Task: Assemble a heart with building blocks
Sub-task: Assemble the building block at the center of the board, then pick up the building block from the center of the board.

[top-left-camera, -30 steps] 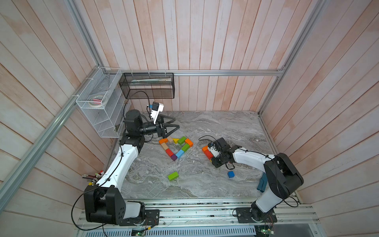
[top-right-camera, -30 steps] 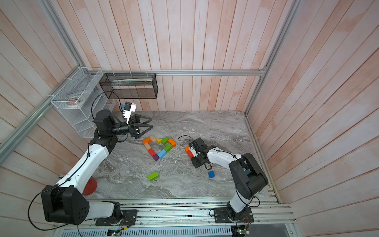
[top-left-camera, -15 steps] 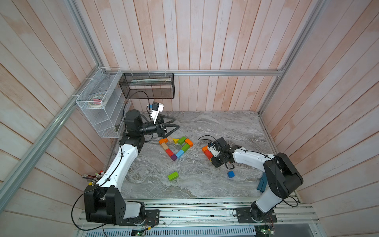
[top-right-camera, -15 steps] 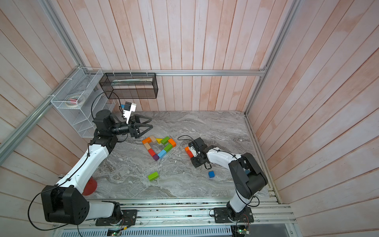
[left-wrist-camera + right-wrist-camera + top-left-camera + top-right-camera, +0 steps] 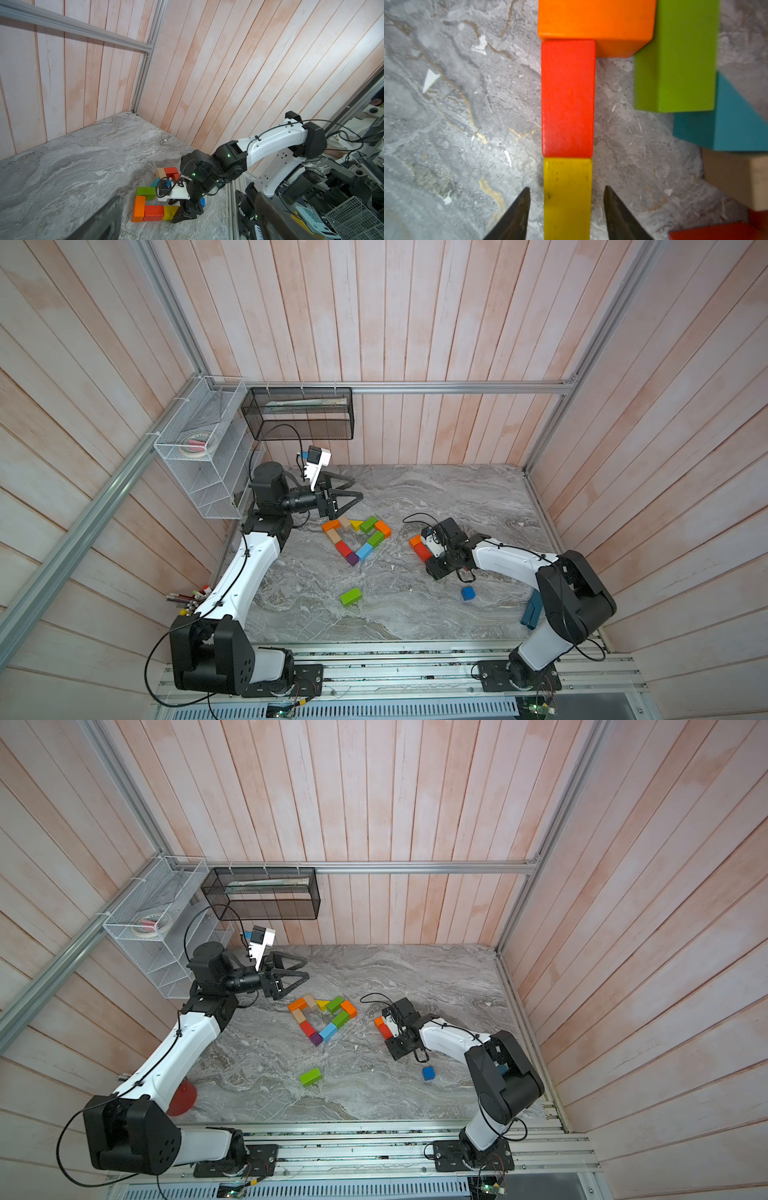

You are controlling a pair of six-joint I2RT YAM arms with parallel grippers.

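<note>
Here, ten building blocks (image 5: pixel 343 548) form a heart-shaped outline on the tabletop (image 5: pixel 457 497), tip toward the near edge; one green brick (image 5: pixel 350 596) and one blue cube (image 5: pixel 468 593) lie loose. Right pincer (image 5: pixel 566 187), parted, straddles one yellow brick (image 5: pixel 568 207), its long axis in line with a red brick (image 5: pixel 568 97); left pincer (image 5: pixel 358 489) gapes wide.

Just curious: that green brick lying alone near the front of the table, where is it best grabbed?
Probably across its two long sides, at mid-length, coming straight down from above. The green brick lies flat on the table with nothing touching it, so both long faces are free and parallel. The grip should be turned to match its slant.
</note>
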